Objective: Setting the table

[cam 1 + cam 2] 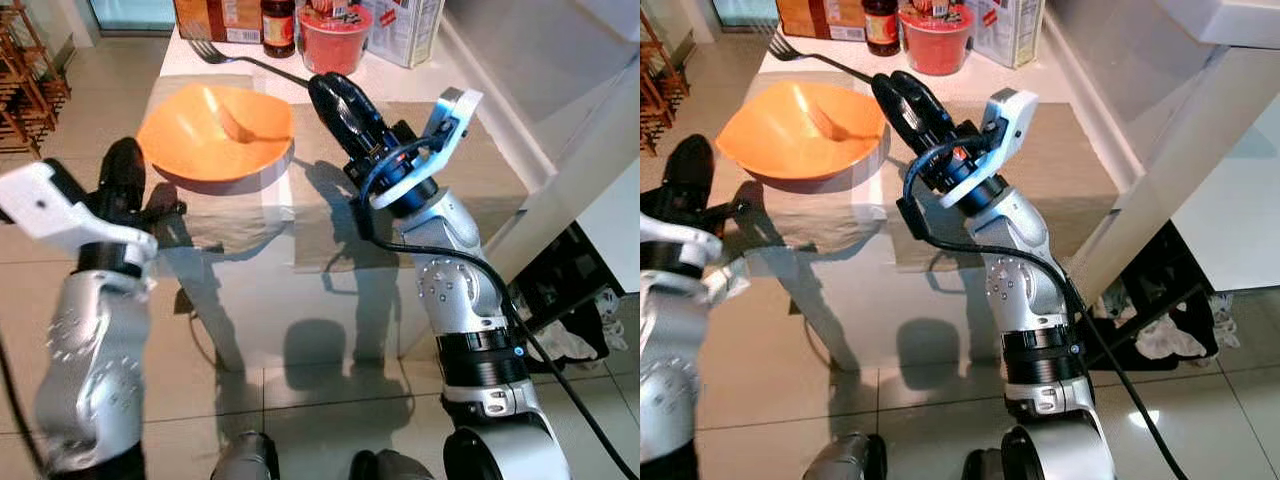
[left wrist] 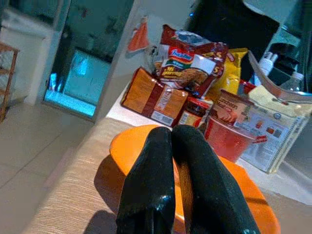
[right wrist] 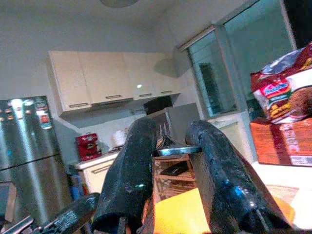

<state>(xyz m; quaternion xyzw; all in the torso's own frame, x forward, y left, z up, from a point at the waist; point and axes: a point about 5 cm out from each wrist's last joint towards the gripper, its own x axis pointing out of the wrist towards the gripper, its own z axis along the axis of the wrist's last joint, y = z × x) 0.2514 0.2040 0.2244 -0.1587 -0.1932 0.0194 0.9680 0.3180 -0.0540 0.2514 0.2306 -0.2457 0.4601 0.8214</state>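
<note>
Right claw grasping a black fork by its handle, tines over the bench edge behind the orange bowl. Left claw clenched, empty, beside the bowl. Bowl placed on placemat; fork not yet laid.

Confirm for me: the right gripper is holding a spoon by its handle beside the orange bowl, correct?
Not quite. The right gripper holds a fork, not a spoon; the right wrist view shows its tines between the fingers. It is held by the handle beside the orange bowl.
</note>
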